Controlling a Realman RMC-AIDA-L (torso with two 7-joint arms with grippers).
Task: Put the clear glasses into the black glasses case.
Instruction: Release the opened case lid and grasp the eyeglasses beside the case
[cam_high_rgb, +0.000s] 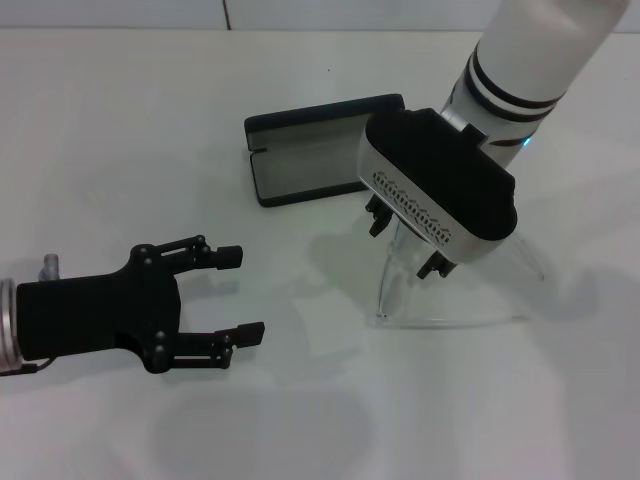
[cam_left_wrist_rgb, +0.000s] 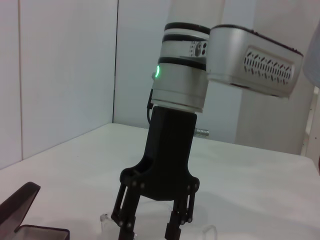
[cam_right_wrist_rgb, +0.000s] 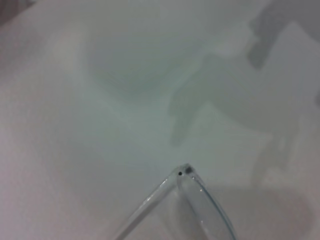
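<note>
The black glasses case (cam_high_rgb: 300, 160) lies open on the white table at the back middle, its grey lining up; one corner of it (cam_left_wrist_rgb: 17, 215) shows in the left wrist view. The clear glasses (cam_high_rgb: 450, 321) rest on the table just in front of the case, to the right. My right gripper (cam_high_rgb: 407, 242) hangs over them, fingers pointing down and open, with nothing held; the left wrist view shows it (cam_left_wrist_rgb: 150, 227) from the side. A hinge corner of the glasses (cam_right_wrist_rgb: 186, 172) shows in the right wrist view. My left gripper (cam_high_rgb: 248, 293) is open at the front left, empty.
The white table (cam_high_rgb: 120, 120) stretches on all sides and meets a white wall (cam_left_wrist_rgb: 60, 75) at the back. The right arm's silver wrist housing (cam_high_rgb: 440, 185) hides part of the case and the glasses.
</note>
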